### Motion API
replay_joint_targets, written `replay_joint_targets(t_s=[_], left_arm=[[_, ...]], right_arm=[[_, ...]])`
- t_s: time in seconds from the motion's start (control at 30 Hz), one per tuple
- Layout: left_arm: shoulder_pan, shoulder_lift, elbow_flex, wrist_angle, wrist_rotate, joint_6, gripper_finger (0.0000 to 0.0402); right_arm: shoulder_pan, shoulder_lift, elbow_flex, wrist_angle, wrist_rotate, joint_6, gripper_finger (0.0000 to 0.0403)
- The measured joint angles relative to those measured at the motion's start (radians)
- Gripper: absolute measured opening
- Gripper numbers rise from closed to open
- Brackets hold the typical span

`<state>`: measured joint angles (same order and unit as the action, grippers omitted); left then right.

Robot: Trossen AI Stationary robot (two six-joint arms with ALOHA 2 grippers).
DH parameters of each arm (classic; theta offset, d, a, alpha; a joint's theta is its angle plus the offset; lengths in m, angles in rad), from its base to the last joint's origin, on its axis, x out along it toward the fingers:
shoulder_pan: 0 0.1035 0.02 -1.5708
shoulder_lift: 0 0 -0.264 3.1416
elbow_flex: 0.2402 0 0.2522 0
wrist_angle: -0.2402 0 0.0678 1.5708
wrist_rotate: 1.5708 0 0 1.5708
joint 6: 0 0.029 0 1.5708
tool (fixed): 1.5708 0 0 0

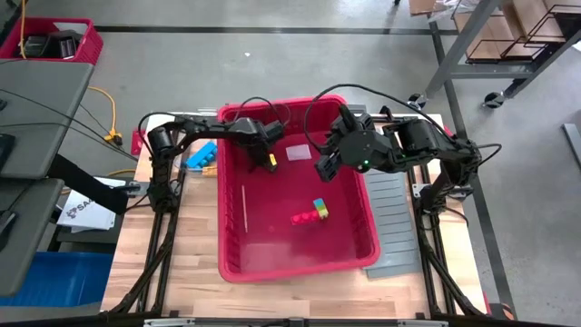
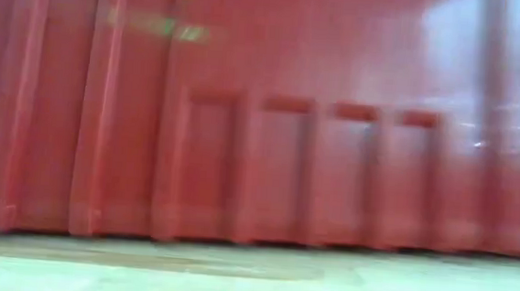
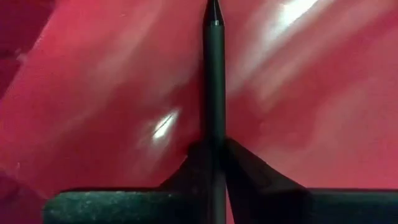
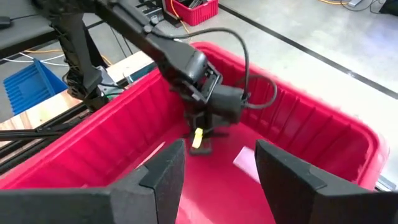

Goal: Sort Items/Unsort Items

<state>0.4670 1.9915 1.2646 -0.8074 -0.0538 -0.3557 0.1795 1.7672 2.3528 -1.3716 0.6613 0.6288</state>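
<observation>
1. My left tool (image 3: 214,162) is clamped on a dark pen (image 3: 214,74), at twelve o'clock inside the red bin (image 1: 363,209).
2. Right tool (image 4: 217,168) gapes, empty.
3. I'd lift straight, squeezing firmly.

A black pen (image 3: 214,93) lies against the glossy red bin (image 1: 359,238), beside multicoloured blocks (image 1: 311,213).

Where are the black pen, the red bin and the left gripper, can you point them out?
black pen (image 3: 214,81), left wrist view, middle of its barrel.
red bin (image 1: 272,271), high view, near rim.
left gripper (image 4: 202,134), right wrist view, at its fingertips, shut on the pen.
</observation>
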Motion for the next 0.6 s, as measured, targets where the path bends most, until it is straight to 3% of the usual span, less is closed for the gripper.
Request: replay_joint_targets(t_s=[0.2, 0.47, 0.6], left_arm=[[-0.092, -0.128, 0.030, 0.004, 0.117, 0.046, 0.0010], [-0.121, -0.427, 0.040, 0.045, 0.082, 0.012, 0.0010], [-0.122, -0.622, 0.045, 0.050, -0.047, -0.032, 0.0010]], right_arm=[[0.000, 0.000, 0.000, 0.000, 0.003, -0.050, 0.0185], [-0.003, 0.000, 0.000, 0.007, 0.040, -0.095, 0.0185], [-0.009, 0.000, 0.000, 0.007, 0.045, -0.106, 0.0185]])
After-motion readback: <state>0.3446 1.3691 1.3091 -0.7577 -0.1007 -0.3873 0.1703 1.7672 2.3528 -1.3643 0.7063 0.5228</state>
